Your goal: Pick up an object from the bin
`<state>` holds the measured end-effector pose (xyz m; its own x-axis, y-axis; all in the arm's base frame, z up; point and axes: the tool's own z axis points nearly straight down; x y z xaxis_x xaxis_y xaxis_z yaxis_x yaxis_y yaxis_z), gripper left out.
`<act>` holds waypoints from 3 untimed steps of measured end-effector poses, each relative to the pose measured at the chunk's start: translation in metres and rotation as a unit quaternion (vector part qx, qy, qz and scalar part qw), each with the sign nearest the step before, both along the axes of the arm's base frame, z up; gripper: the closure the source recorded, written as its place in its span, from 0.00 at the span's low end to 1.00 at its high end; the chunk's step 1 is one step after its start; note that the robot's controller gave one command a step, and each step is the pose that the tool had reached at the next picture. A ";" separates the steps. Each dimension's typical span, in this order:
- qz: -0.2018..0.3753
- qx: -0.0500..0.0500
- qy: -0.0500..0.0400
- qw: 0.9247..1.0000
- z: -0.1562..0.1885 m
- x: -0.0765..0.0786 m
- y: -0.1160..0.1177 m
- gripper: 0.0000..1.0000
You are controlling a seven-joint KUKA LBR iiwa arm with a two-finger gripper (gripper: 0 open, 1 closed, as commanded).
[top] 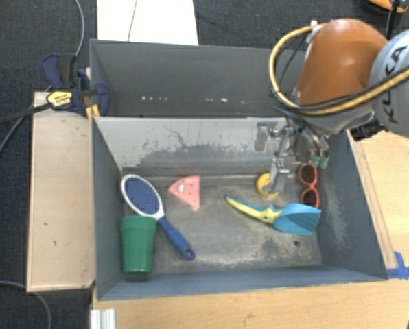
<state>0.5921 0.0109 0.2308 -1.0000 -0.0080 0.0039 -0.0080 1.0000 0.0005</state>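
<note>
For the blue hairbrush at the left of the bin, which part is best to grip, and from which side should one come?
Probably the thin handle, from straight above, closing across its width. The hairbrush lies flat and its handle has clear space on both sides, while the wide head sits close beside the green cup.

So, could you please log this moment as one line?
hand low, back right of bin | beside small yellow object | red sunglasses to its right
</note>
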 end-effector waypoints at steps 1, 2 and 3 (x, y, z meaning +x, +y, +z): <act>0.000 0.000 -0.004 1.000 0.005 0.001 0.000 0.00; 0.003 0.001 -0.006 1.000 -0.034 -0.041 -0.036 0.00; -0.018 -0.003 -0.002 1.000 -0.079 -0.063 -0.056 0.00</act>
<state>0.5289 -0.0448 0.1519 -0.9996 0.0286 -0.0004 0.0286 0.9996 -0.0050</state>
